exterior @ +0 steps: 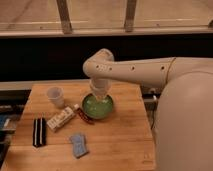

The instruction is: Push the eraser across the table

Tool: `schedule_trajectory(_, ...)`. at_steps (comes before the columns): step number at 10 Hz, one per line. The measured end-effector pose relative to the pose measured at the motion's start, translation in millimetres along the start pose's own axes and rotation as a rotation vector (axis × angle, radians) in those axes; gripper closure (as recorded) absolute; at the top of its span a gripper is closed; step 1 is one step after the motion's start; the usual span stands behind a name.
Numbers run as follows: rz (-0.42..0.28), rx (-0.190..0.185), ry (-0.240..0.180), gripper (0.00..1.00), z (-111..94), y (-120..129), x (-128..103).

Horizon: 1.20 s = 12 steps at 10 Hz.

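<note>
The eraser (pixel 38 131), a small black block with pale stripes, lies near the left front of the light-brown wooden table (pixel 120 140). My white arm reaches in from the right and bends down over the middle of the table. The gripper (pixel 99 94) hangs above the green bowl (pixel 98 106), well to the right of the eraser and apart from it.
A white cup (pixel 55 96) stands at the back left. A white printed carton (pixel 60 119) lies beside the eraser. A small dark red item (pixel 83 114) lies next to the bowl. A blue-grey pad (pixel 78 145) lies at the front.
</note>
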Motion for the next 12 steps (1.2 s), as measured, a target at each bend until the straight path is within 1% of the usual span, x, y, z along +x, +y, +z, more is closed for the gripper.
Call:
schedule_trajectory(1, -0.030, -0.009, -0.005, 1.00, 3, 16, -6)
schedule_trajectory(4, -0.095, -0.056, -0.035, 1.00, 10, 61, -27)
schedule_trajectory(5, -0.130, -0.074, -0.043, 1.00, 12, 80, -36)
schedule_trajectory(7, -0.227, -0.109, -0.050, 1.00, 16, 124, -50)
schedule_trajectory(8, -0.254, -0.121, -0.048, 1.00, 17, 136, -51)
schedule_trajectory(9, -0.257, -0.120, -0.049, 1.00, 17, 136, -51)
schedule_trajectory(10, -0.252, -0.113, -0.048, 1.00, 18, 130, -50)
schedule_trajectory(12, -0.255, -0.114, -0.048, 1.00, 18, 132, -51)
